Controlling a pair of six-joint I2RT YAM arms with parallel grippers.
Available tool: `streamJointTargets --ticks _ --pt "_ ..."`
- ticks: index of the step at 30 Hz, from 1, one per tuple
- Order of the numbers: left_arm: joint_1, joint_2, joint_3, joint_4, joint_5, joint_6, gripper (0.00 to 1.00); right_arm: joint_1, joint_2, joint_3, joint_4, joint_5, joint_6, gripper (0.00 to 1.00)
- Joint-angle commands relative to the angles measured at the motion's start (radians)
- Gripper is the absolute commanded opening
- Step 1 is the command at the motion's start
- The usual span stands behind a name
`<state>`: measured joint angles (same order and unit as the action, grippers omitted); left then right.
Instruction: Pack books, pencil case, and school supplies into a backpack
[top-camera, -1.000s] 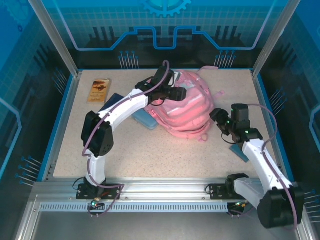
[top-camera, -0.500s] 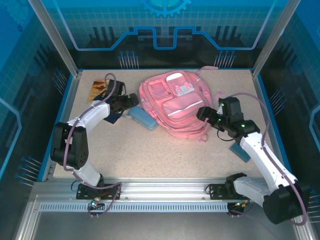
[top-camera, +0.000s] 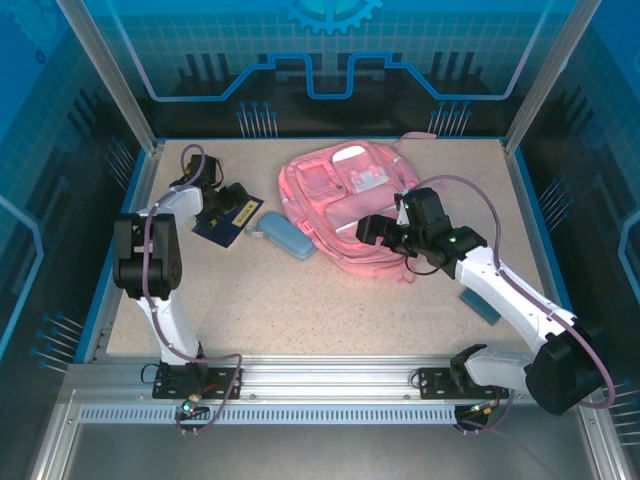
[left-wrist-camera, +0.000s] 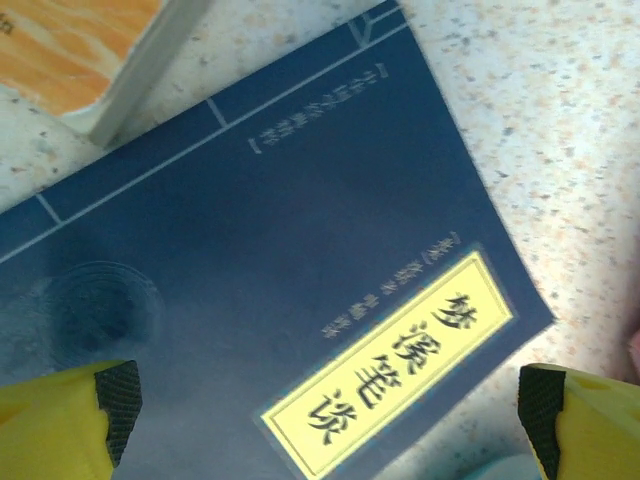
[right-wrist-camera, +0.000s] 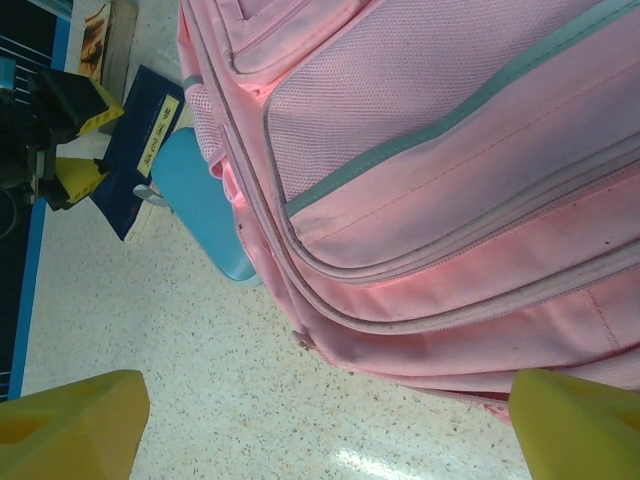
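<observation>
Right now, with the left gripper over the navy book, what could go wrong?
The navy book lies flat on the table, so the open left gripper may skid off rather than catch an edge. The tan book lies close by and could get shoved. The backpack looks only partly unzipped by the open right gripper, so packing may stall.

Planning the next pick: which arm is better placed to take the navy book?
Left. The left hand hangs open directly over the navy book, straddling it. The right hand, also open, faces the backpack, farther from the book.
</observation>
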<state>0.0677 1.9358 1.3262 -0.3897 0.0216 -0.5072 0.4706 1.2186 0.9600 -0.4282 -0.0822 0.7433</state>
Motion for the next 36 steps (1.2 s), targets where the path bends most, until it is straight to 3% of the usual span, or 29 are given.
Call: streamJointTargets --ticks 1,7,21,31,36 --pt "0.018 0.036 0.048 -0.095 -0.026 0.043 0.99 0.016 0.005 0.038 -0.007 0.01 0.004 0.94" --pt "0.02 -0.003 -0.044 -0.112 0.017 -0.014 0.98 0.02 0.015 0.044 -0.023 0.025 0.015 0.93" --pt "0.009 -0.32 -0.431 -0.081 0.082 -0.18 0.91 0.06 0.061 0.08 -0.025 0.04 0.013 0.93" --pt "-0.147 -0.581 -0.712 -0.163 0.044 -0.272 0.85 0.157 0.163 0.131 -0.03 0.079 0.02 0.92" --pt "-0.245 -0.726 -0.755 -0.244 0.06 -0.315 0.85 0.212 0.234 0.185 -0.061 0.114 -0.004 0.9"
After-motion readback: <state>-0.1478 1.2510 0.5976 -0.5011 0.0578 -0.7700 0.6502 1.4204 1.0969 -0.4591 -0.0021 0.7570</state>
